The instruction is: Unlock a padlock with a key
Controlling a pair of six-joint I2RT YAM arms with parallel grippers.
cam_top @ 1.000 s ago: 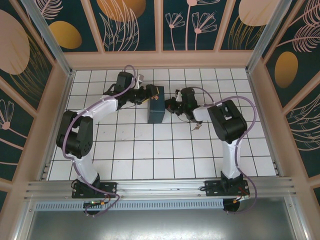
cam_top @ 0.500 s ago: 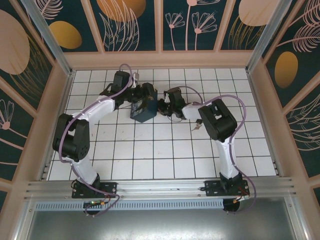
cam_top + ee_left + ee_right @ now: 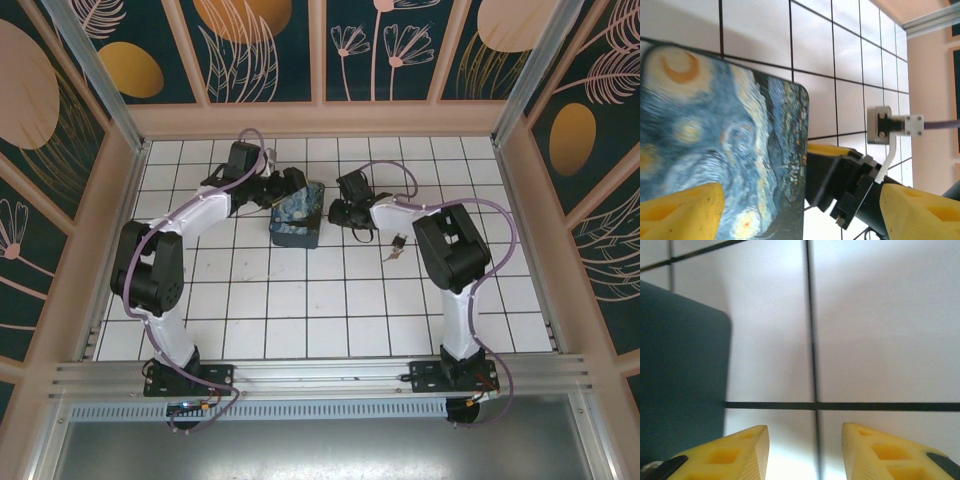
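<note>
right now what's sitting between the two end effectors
The blue swirl-print box, painted face up, lies between the left end effector and the right end effector, as the top view shows.

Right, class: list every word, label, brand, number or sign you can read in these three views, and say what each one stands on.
No text can be read in these views.
Blue painted-print box: swirls and stars, no lettering.
Wall panels: plant and disc patterns, no words.
Small metal piece on the tiles by the right arm: too small to tell any marking.
</note>
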